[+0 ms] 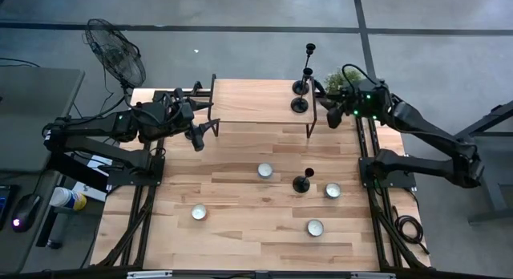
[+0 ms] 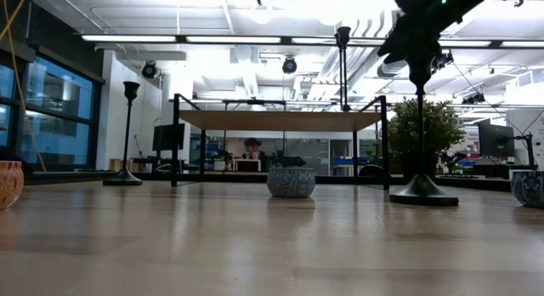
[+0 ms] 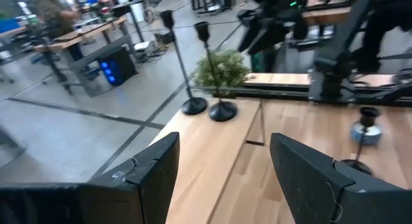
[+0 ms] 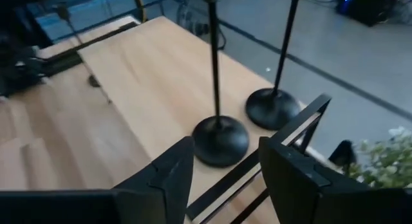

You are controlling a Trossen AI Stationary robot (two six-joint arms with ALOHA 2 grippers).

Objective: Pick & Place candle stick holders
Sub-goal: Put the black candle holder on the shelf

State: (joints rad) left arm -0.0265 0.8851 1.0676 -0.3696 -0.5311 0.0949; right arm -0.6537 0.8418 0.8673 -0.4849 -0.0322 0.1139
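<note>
Two black candlesticks stand on their disc bases at the right end of the raised wooden shelf. A third stands on the table's middle right. A fourth shows in the low view, standing on the table left of the shelf's leg. My right gripper is open at the shelf's right end, and its fingers are just short of the nearer base. My left gripper is open and empty at the shelf's left end.
Several white tealights lie on the table. A small green plant stands behind the shelf's right end. The shelf's black frame bar runs in front of my right gripper. A fan stands off the far left corner.
</note>
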